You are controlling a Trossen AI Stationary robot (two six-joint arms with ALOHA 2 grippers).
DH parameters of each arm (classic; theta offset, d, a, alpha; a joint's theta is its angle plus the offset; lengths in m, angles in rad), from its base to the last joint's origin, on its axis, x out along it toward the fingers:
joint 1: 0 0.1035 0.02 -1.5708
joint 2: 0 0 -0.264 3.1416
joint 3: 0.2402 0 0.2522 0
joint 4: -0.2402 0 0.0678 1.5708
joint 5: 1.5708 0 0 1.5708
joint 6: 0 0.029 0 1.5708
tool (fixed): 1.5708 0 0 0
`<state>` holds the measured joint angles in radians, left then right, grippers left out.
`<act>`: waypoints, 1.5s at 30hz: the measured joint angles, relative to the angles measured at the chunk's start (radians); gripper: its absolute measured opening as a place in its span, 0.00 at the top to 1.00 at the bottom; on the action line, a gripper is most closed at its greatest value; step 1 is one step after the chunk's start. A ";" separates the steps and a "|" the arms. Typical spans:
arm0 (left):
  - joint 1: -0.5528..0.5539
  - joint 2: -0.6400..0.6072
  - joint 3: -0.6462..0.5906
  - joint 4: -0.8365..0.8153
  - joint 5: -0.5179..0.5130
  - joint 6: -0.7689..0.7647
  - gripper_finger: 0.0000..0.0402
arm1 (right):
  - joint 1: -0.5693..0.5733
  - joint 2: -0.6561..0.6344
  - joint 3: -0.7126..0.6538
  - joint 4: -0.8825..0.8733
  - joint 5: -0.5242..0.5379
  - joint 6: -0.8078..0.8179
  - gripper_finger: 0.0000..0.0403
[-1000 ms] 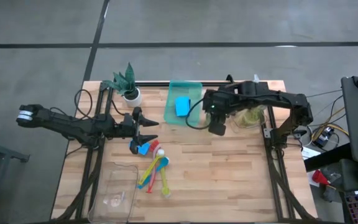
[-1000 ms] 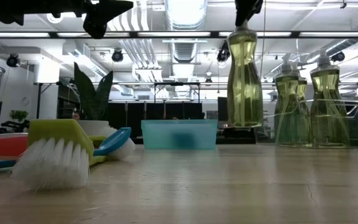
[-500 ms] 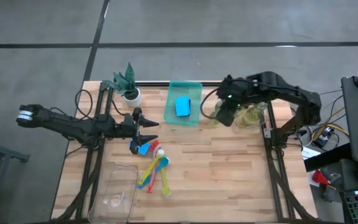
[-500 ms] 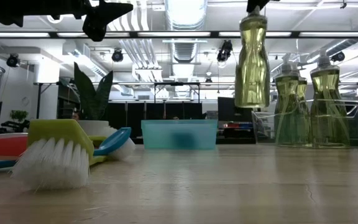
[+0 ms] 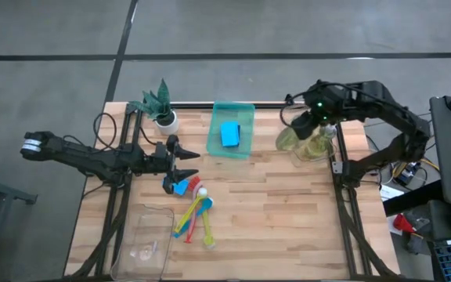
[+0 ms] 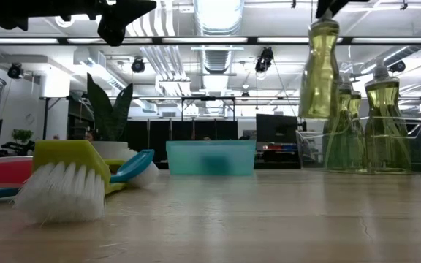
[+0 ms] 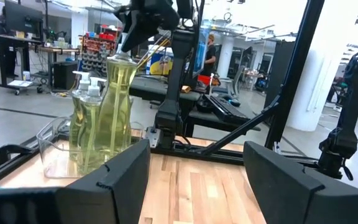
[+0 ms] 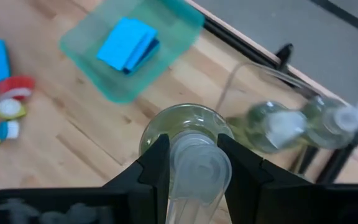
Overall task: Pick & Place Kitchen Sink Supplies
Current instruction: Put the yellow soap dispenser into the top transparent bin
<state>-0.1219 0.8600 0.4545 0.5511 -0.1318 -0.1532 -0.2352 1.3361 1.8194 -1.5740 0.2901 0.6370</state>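
yellowish soap bottle [image 6: 320,69] hangs clamped by its neck in the right gripper [image 8: 193,163] beside the clear tray [image 5: 325,149] already holding three bottles, brushes [image 5: 194,217] unsorted, left gripper [image 5: 185,162] open.

The left arm stretches in from the worktop's left edge, raised and near level, its end effector [image 5: 185,163] hanging with its 2 fingers [image 7: 120,180] spread apart, holding nothing. The right arm arches in from the right edge toward the far right corner, its end effector [image 5: 310,119] raised, fingers [image 8: 154,163] clamped on a soap bottle's [image 6: 319,71] neck.
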 joint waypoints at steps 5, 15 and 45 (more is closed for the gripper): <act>0.000 0.000 0.000 0.007 0.000 0.001 0.37 | -0.042 -0.061 -0.077 0.003 -0.002 0.019 0.75; 0.000 0.000 0.000 0.021 0.000 0.021 0.37 | -0.074 -0.129 -0.189 0.011 0.018 0.034 0.75; 0.000 0.000 0.000 0.021 0.000 0.017 0.37 | -0.116 -0.157 -0.399 0.011 0.046 0.036 0.74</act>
<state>-0.1223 0.8600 0.4549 0.5720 -0.1318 -0.1364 -0.3511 1.1793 1.4204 -1.5633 0.3363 0.6733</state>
